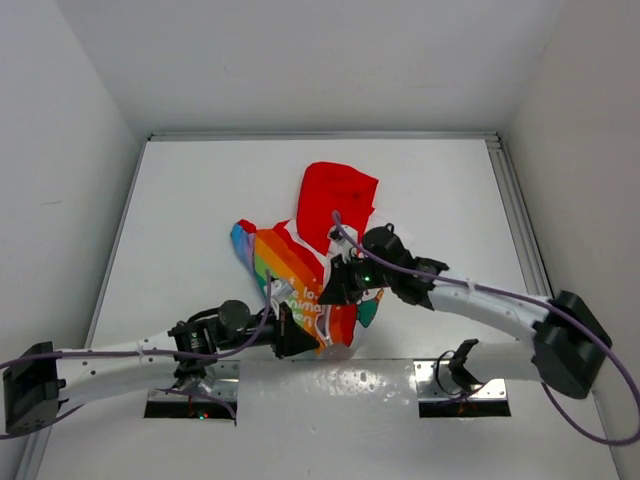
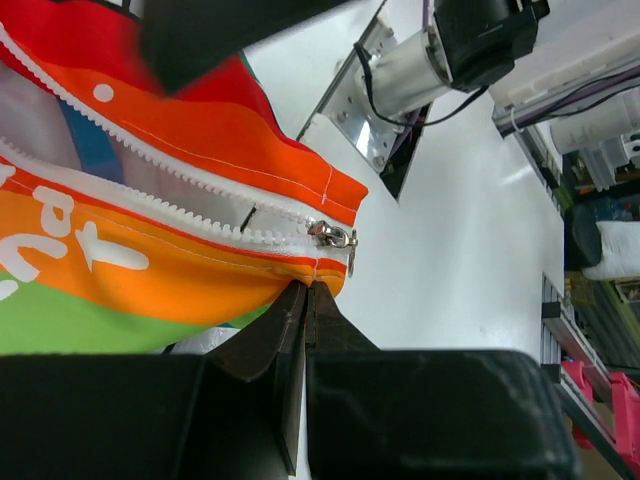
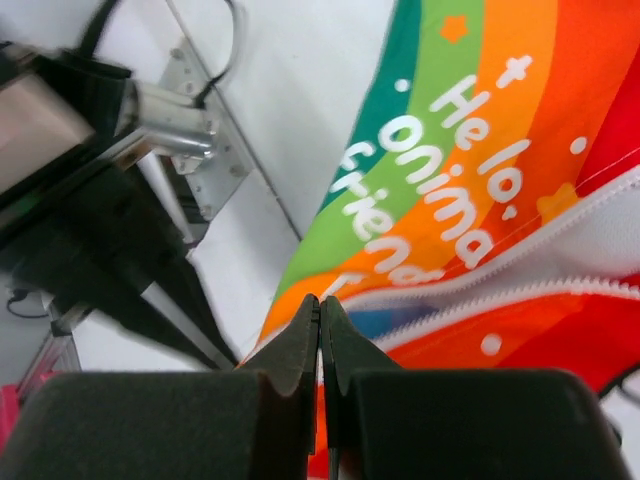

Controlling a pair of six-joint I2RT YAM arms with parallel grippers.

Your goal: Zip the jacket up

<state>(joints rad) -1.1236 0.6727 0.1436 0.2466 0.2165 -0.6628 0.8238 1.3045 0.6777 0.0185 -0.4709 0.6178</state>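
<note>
The jacket (image 1: 300, 285) lies on the white table with its red hood (image 1: 338, 200) toward the back and its rainbow-striped body toward me. Its white zipper (image 2: 150, 170) is open, and the metal slider (image 2: 333, 236) sits at the bottom hem. My left gripper (image 1: 300, 337) is shut on the jacket's orange bottom hem (image 2: 308, 288), just below the slider. My right gripper (image 1: 342, 285) is shut over the middle of the jacket. In the right wrist view its tips (image 3: 320, 302) are by the low end of the zipper (image 3: 470, 295). It pinches no fabric.
White walls enclose the table on three sides, and a metal rail (image 1: 515, 210) runs along its right edge. Two metal mounting plates (image 1: 462, 388) lie at the near edge. The right arm's base (image 2: 420, 70) shows beyond the hem in the left wrist view.
</note>
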